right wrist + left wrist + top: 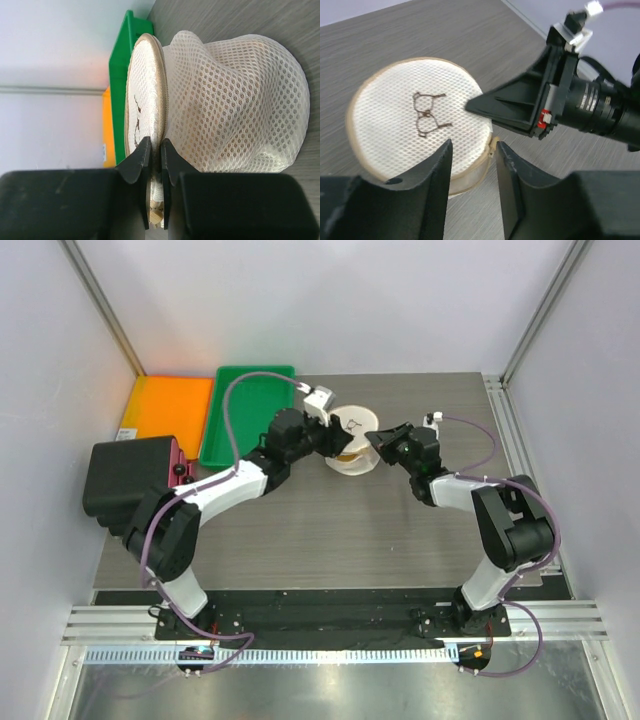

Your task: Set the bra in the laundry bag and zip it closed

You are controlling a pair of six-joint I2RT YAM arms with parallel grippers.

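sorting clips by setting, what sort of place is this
Most likely a robot lab test cell, not a home: white panels on a metal frame wall in the table, and a left arm and right arm bolted to rails at its near edge work on a laundry bag.

Robot lab cell, folks: white panels [350, 300] beyond the fingers [432, 190], aluminium rails [110, 622] back behind them, grey tabletop [330, 530] underneath.

the top view looks steeply down from above the near edge, taking in the whole table [330, 530]. both wrist cameras sit close to the laundry bag [352, 440], shared by all three views: left looks down on its lid [420, 120], right, seemingly rolled sideways, sees it edge-on.
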